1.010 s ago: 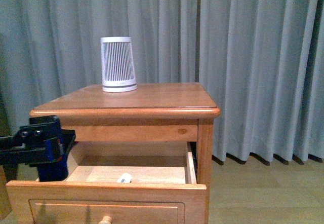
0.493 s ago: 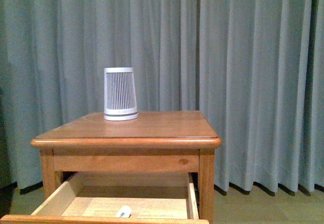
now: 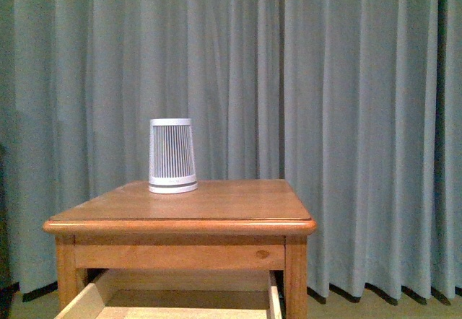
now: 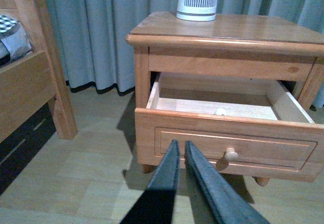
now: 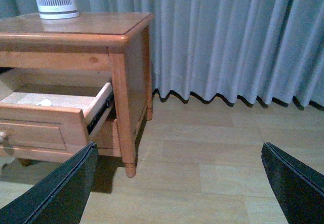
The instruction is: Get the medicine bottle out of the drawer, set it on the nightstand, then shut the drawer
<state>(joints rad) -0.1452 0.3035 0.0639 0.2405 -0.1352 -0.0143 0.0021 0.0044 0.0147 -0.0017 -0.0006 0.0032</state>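
The nightstand [image 3: 216,203] stands before a grey curtain. Its drawer [image 4: 228,133] is pulled open, with a round knob [image 4: 231,154] on the front. The tiny white medicine bottle [image 4: 220,112] lies on the drawer floor near the front; it also shows in the right wrist view [image 5: 44,102]. In the front view only the drawer's back part [image 3: 180,301] shows, with no bottle and no arms. My left gripper [image 4: 179,145] is shut and empty, low in front of the drawer. My right gripper [image 5: 178,148] is wide open and empty over the floor, right of the nightstand [image 5: 76,31].
A white tapered cylinder with dark stripes [image 3: 172,156] stands at the back left of the nightstand top. A wooden bed frame with a post [image 4: 30,77] stands left of the nightstand. Wooden floor [image 5: 212,173] lies around it.
The front view has shifted upward: the nightstand sits lower in frame, and the drawer front, the bottle and my left arm have dropped out of it.
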